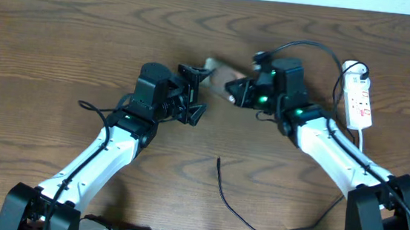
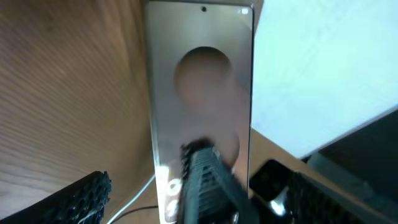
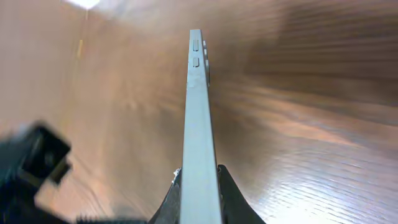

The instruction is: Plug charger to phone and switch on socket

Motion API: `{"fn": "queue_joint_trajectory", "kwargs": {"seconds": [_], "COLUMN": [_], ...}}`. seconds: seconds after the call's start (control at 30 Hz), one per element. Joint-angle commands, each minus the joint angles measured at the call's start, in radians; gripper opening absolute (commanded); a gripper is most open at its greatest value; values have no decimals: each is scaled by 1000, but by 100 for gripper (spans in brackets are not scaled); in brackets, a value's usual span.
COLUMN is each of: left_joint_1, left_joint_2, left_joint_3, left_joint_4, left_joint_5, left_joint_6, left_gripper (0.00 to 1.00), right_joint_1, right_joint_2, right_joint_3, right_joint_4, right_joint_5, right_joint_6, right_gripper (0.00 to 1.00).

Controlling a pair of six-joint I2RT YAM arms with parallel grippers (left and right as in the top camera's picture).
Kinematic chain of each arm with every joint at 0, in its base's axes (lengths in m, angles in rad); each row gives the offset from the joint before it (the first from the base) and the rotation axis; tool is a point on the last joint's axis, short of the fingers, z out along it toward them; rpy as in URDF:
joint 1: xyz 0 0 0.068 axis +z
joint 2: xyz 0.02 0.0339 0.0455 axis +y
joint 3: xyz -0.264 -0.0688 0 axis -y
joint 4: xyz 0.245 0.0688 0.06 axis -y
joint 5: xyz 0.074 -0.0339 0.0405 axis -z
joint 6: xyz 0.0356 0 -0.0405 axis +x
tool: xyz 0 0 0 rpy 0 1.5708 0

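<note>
Wood table [image 1: 63,35], brown, both arms reaching toward the middle.

Right gripper [image 3: 198,182]: pressed together on the phone [image 3: 198,118]. In the right wrist view the phone is edge-on, one finger [image 3: 231,196] on each flat face at the near end, and side buttons [image 3: 196,53] near the far end.

Overhead: the phone [image 1: 220,73] is a blur between the two grippers. It sticks out of the right gripper [image 1: 237,88] toward the left gripper [image 1: 198,93]. Can't tell if it touches the table.

Left gripper [image 2: 208,198]: spread wide, pinching nothing. In the left wrist view the phone [image 2: 199,81] faces the camera, glossy brown-grey, with a camera hole at the far end. It sits between the left fingers [image 2: 81,198], with a gap showing on each side. A black ribbed finger [image 2: 208,180] lies on the phone face at the near end. It looks like the right gripper's, but that's not certain.

Charger [image 1: 228,203]: a thin black cable lying on the table near the front, between the arms. Its free tip [image 1: 218,159] points away from the front edge, well apart from the phone, and nothing touches it. The other end runs off toward the right arm's base, and I lose it there.

Socket [image 1: 360,102]: a white strip with red marks at the far right, just beside the right arm, with a white plug at its far end. Switch position is too small to read.
</note>
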Motion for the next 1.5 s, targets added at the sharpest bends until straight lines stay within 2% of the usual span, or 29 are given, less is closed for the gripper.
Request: {"fn": "queue_joint_trajectory", "kwargs": {"seconds": [0.0,0.07,0.2,0.43,0.63,0.87,1.03,1.17,1.47], "left_joint_1": [6,16,64,125,125,125,125,125,135], "left_joint_2": [-21,-21,-21,-20,-20,-20,-20,-20,-20], "left_joint_3": [23,23,23,23,23,23,23,23,23], "left_joint_4": [7,7,6,7,7,8,17,34,90], "left_joint_5": [35,35,27,18,-70,-158,-159,-153,-50], "left_joint_6": [25,26,128,141,140,102,84,84,84], "left_gripper": [92,92,92,92,92,92,91,86,82], "right_joint_1": [-38,-44,-45,-15,42,113,161,177,182], "right_joint_2": [-1,-1,-1,-1,-1,-1,-1,-1,-1], "right_joint_3": [19,19,19,19,19,19,19,19,19], "right_joint_4": [12,13,21,46,215,274,282,304,376], "right_joint_5": [-6,-27,-90,-138,-137,-122,-122,-122,-179], "right_joint_6": [320,441,659,996,1089,1167,1234,1234,1253], "right_gripper": [1,1,1,1,1,1,1,1,1]}}
